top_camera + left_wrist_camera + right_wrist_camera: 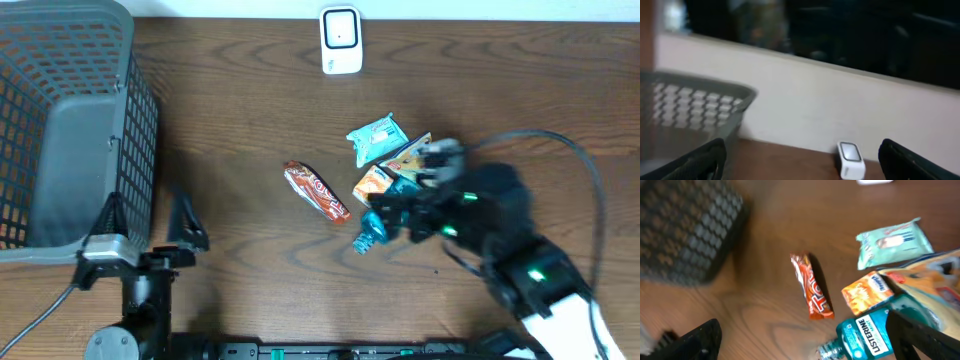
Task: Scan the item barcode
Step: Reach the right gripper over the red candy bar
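Overhead: grey basket [138,110] far left, bare floor showing. Listerine bottle [373,230] centre-right on table beside candy bar [316,191], below right gripper [802,322]. Both right and left gripper [802,150] spread wide, grasping nothing.

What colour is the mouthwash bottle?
The mouthwash bottle is teal, clearest in the right wrist view.

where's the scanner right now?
Overhead view: the white scanner sits at the far edge of the table, about centre. It stands apart from the item pile, and the mint-green packet is its nearest neighbour.
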`<state>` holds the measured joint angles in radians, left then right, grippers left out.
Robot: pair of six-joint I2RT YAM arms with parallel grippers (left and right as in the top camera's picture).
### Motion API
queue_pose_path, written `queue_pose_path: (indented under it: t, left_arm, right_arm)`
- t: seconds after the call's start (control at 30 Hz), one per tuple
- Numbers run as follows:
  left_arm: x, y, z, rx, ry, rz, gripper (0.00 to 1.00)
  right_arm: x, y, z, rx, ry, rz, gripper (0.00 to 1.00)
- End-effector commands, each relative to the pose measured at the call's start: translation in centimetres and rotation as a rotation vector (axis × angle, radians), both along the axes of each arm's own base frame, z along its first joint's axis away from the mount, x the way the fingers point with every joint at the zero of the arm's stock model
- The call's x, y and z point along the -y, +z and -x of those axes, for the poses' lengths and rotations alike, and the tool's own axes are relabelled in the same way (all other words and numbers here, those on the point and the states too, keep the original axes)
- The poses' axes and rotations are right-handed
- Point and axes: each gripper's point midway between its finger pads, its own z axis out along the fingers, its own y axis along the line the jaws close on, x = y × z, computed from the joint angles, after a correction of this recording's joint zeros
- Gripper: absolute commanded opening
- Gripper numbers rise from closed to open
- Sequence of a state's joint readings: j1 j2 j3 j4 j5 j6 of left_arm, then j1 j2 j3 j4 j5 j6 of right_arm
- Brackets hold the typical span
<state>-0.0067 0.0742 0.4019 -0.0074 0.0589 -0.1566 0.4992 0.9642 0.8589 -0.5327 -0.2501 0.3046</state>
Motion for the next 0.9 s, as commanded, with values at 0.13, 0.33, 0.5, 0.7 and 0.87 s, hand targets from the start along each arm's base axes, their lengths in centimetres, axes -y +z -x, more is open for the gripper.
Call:
queue_pose_path:
  t: [0.13,0.33,0.5,0.7,0.87]
  left_arm:
    - [3.6,0.6,0.9,0.023,-0.159,-0.249,0.97]
    - [3.6,-2.0,0.2,-0.079,-0.172,-0.24,0.97]
    - [3.6,-3.4,0.1,-0.136,-0.179,-0.235,0.97]
    - [3.6,-5.4,0.0,-0.218,-0.188,-0.229,0.97]
    - [3.6,-6.2,0.0,-0.251,-0.193,-0.225,0.97]
  right_arm:
    - [-4.0,-6.7,-1.1,-0.009,0.019,0.307,0.99]
    - [-6.4,-9.6,-2.2,0.006,0.086,0.462,0.99]
    - [-6.7,-11.8,-3.9,0.117,0.077,0.731,0.91]
    - [-8.4,-15.8,-1.8,0.154,0.244,0.924,0.91]
    - [-8.2,-18.0,-1.9,0.205,0.263,1.073,0.87]
